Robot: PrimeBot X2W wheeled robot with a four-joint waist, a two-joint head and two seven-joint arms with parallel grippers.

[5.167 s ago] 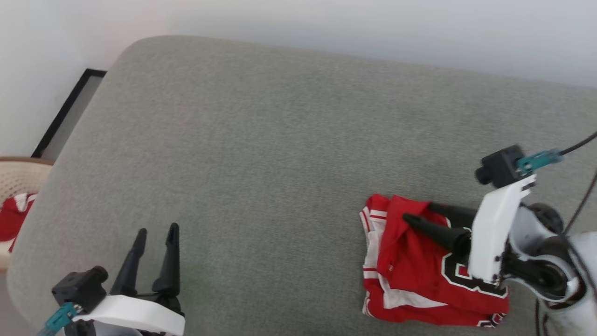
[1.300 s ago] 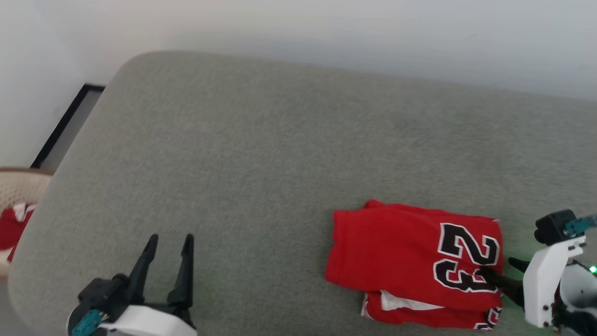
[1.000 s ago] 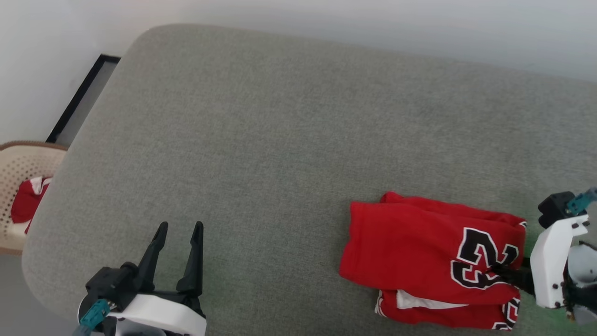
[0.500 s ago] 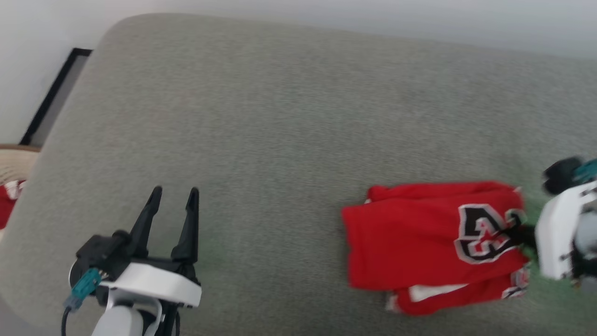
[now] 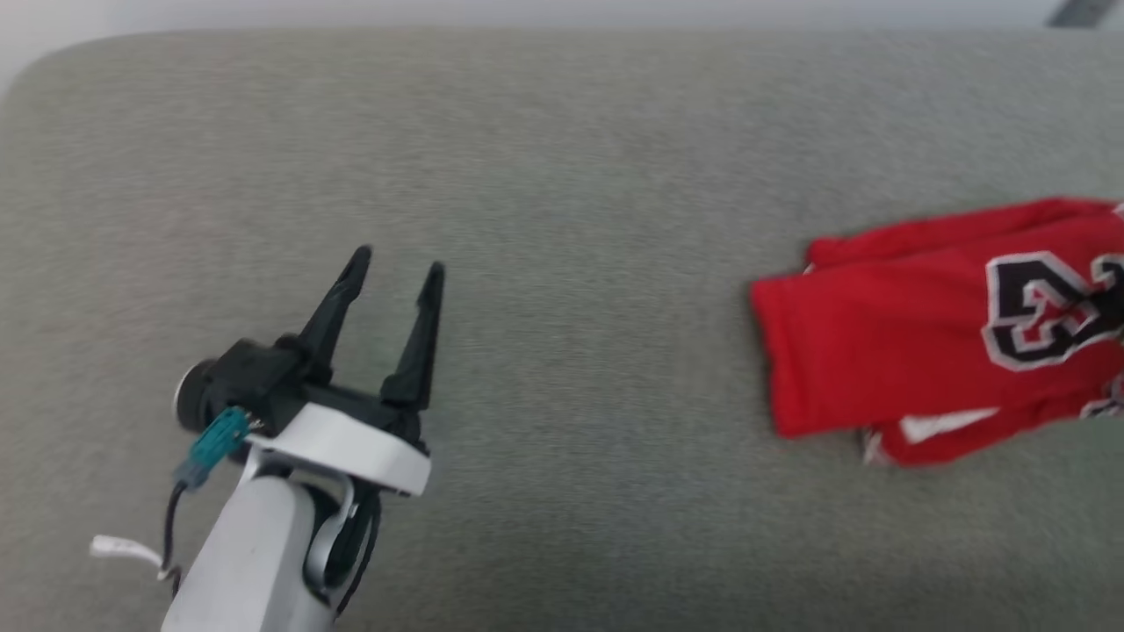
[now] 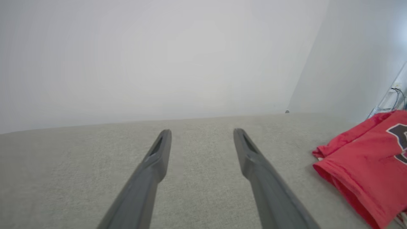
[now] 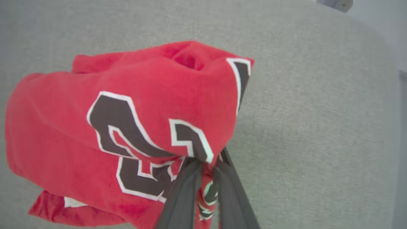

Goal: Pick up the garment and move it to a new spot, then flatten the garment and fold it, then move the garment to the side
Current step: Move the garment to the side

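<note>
The garment is a folded red jersey with black, white-outlined numerals, lying on the grey cushion at the right edge of the head view. In the right wrist view my right gripper is shut on the garment at its numbered edge, and the cloth bunches up over the fingertips. My left gripper stands open above the cushion at the lower left, nothing between its fingers. In the left wrist view the left gripper points toward the wall, with the garment well off to its right.
The grey cushioned surface spreads wide between the two grippers, with a rounded corner at the far left. A pale wall rises behind it. A clear frame with cables stands past the garment.
My right gripper has gone from open to shut on the garment's numbered edge. The head camera has swung, so the garment now sits at the right edge. My left gripper stays open.
</note>
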